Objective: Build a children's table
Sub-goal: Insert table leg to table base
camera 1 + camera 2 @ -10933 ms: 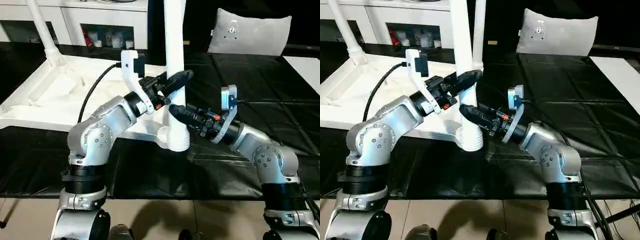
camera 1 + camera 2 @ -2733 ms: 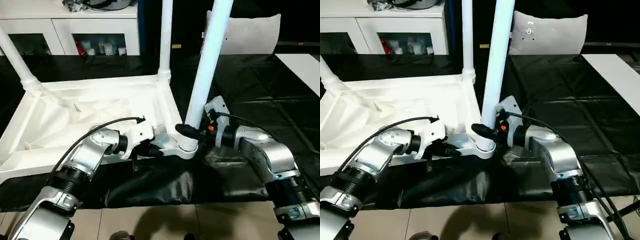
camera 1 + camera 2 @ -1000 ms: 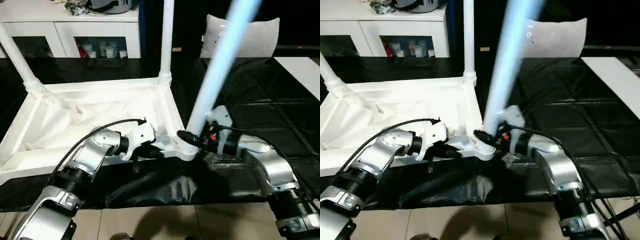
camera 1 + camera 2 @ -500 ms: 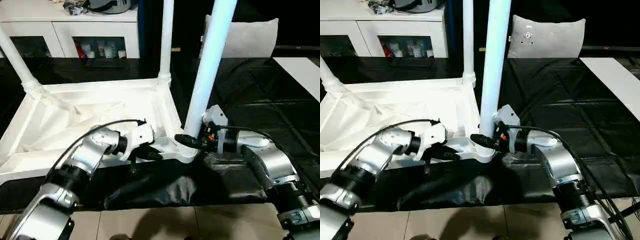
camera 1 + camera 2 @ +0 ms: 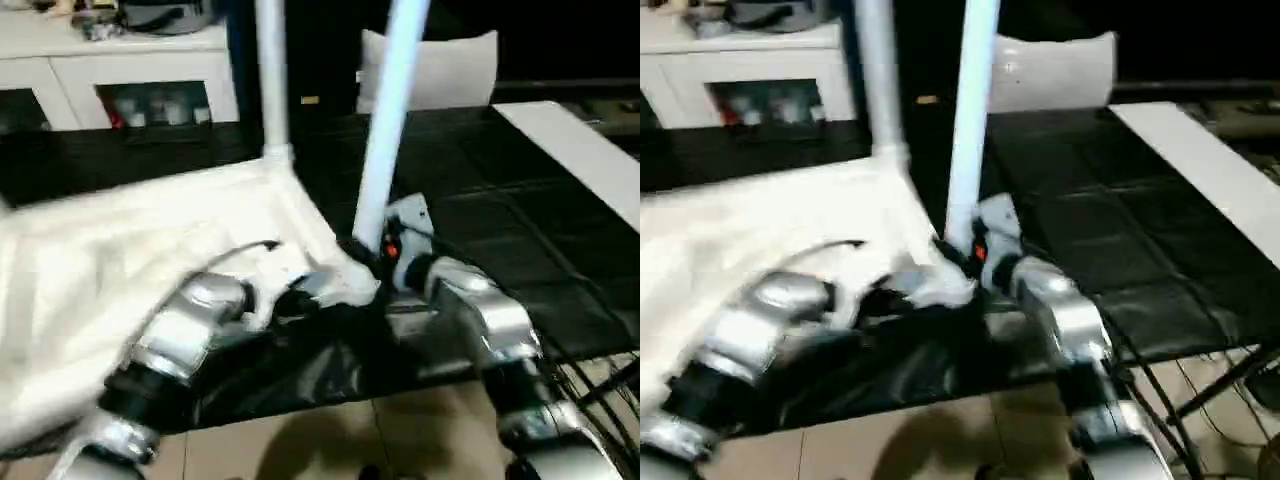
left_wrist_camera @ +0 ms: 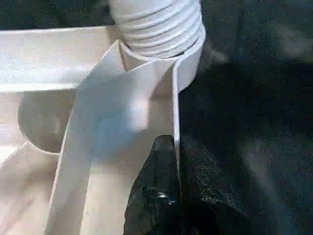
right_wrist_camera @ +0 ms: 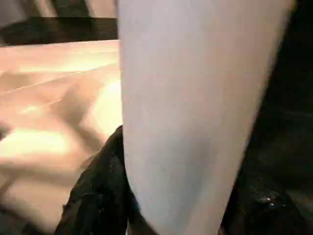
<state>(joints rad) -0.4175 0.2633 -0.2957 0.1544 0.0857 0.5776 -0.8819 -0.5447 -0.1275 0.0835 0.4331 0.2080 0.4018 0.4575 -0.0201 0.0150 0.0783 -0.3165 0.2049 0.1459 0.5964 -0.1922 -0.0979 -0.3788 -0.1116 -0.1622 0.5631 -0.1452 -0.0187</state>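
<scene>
Children's table lies top-down on the black-sheeted table; two legs visibly upright in corner sockets, remaining corners unclear. Right gripper jaws pinch the near leg at its base; left gripper jaws pressed together on the rim wall.

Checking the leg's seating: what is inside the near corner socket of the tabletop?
The ribbed base of a white leg sits in the corner socket. How deep it goes is hidden by the socket wall. The right gripper clasps that leg.

A large work table under crinkled black sheeting stands on a beige tiled floor. Behind it, a white glass-fronted cabinet holds small items.
</scene>
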